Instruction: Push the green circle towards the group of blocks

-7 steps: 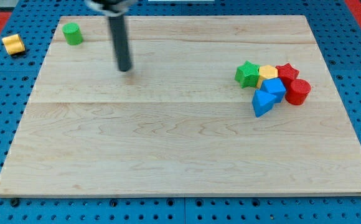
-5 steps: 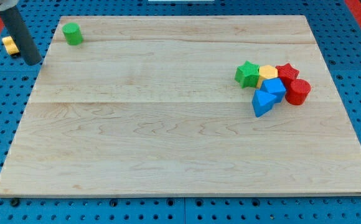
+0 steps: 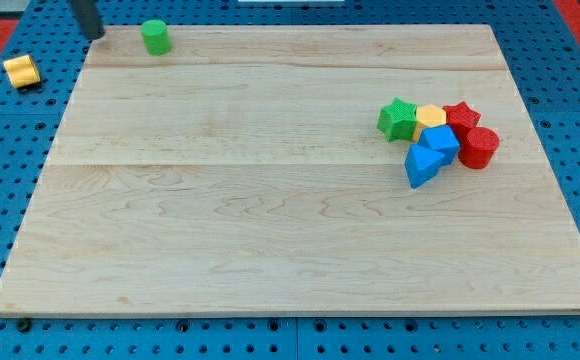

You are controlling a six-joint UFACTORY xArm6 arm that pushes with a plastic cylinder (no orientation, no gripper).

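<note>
The green circle (image 3: 154,37) stands near the board's top left edge. My tip (image 3: 93,35) is just off the board's top left corner, to the left of the green circle with a gap between them. The group lies at the view's right: a green star (image 3: 398,119), a yellow block (image 3: 431,116), a red star (image 3: 461,116), a red cylinder (image 3: 478,147), a blue cube (image 3: 440,141) and a blue wedge-like block (image 3: 420,166), all packed together.
A yellow cylinder (image 3: 20,71) lies off the board on the blue pegboard at the view's left. The wooden board (image 3: 270,230) ends at its top edge right behind the green circle.
My tip swung from the board's upper middle out past the left edge, then up to the top left corner. The green circle shifted right and slightly up.
</note>
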